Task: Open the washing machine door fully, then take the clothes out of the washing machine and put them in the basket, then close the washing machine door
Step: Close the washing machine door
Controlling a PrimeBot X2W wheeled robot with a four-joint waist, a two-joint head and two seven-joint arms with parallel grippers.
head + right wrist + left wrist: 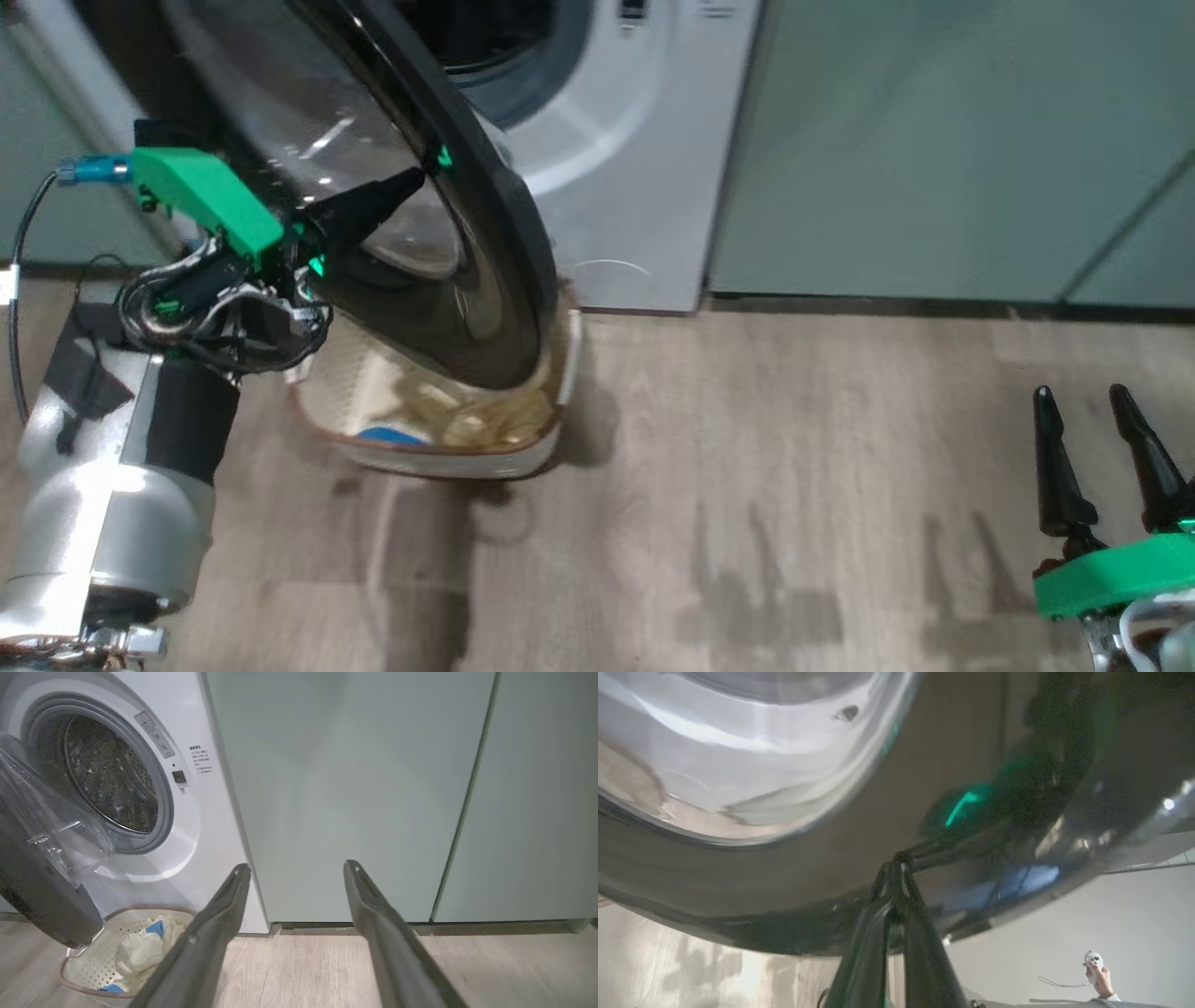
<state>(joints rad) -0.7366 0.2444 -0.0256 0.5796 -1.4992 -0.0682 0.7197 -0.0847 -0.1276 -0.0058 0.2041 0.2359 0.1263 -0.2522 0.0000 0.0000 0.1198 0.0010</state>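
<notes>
A: Left tool [414, 175], state?

B: Closed, holding nothing. The two dark fingers lay pressed together, tips against the glossy black rim of the washing machine door [490, 196], just beside the clear glass bowl. In the left wrist view the tips met their own reflection in that rim [738, 896].

A: Door position?

B: Swung out from the washing machine [635, 177], partly open. Its lower edge hung over the basket [439, 462], below and ahead of the left tool.

A: Clothes?

B: In the basket. Cream-yellow clothes [140, 952] with a blue patch lay heaped there, to the lower left of the right tool [296, 868]. The steel drum [112, 784] looked dark; could not tell whether anything lay inside.

A: Right tool?

B: Open, fingers spread wide, nothing between them. It hung low over the wood floor [747, 485], well apart from the basket, facing the sage-green cabinet doors [350, 788].

A: Anything else?

B: A person's hand [1101, 981] held a white controller, far right of the left tool.
</notes>
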